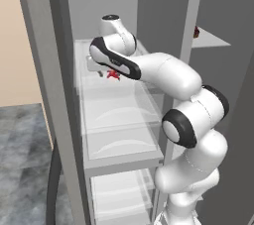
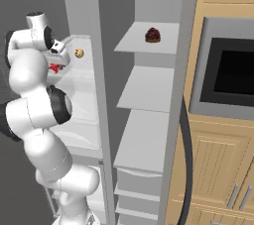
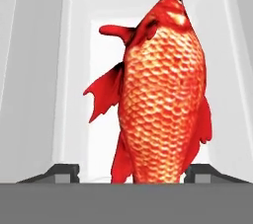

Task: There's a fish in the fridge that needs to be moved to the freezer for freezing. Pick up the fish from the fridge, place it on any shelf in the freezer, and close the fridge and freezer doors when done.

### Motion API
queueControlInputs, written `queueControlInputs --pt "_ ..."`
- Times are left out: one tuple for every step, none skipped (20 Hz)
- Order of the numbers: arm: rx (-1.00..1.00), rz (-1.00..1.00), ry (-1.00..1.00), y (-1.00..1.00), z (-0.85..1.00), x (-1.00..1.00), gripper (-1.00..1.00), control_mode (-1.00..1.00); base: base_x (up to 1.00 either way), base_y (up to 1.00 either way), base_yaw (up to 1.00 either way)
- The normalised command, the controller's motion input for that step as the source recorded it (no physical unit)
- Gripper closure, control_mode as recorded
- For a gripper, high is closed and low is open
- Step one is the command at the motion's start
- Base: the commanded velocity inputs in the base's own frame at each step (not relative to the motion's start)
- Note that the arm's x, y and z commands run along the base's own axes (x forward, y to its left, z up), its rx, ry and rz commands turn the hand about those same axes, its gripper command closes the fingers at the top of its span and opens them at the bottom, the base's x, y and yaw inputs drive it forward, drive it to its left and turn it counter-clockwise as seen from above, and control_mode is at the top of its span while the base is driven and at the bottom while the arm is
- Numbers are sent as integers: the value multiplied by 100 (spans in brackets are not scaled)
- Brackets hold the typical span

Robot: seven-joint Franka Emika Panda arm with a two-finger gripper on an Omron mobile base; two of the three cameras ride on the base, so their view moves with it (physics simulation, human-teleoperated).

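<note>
Reaching into the fridge (image 1: 119, 120), the end effector (image 3: 132, 173) straddles one red-orange fish (image 3: 160, 94) on a clear glass shelf (image 1: 124, 97), fingertips (image 3: 62, 171) apart on either side. One tan speckled ball (image 2: 79, 53) sits nearby; one dark red-brown lump (image 2: 153, 35) rests on a freezer shelf (image 2: 144, 90).

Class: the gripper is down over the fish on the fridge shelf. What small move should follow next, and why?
Probably close the jaws fully on the fish. It lies between the two fingertips of the gripper, which stand apart on either side, and it rests on the glass shelf, not yet lifted.
</note>
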Motion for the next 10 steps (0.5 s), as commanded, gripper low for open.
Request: queueControlInputs --pt "1 -1 16 -13 -63 -1 100 -100 0 0 0" --pt "2 -1 12 -6 -71 -22 100 -100 0 0 0" --pt "3 0 6 -6 -71 -35 100 -100 0 0 0" --pt "4 0 4 -12 -71 -44 100 -100 0 0 0" --pt "1 0 5 -16 -76 -58 100 -100 0 0 0" --pt "0 0 7 -11 -84 -55 100 -100 0 0 0" --pt "0 0 6 -10 -85 -59 100 -100 0 0 0" --pt "0 0 5 -11 -83 -62 100 -100 0 0 0" --pt "0 0 0 -13 -71 -64 100 -100 0 0 0" --pt "1 0 0 -14 -52 -66 100 -100 0 0 0"
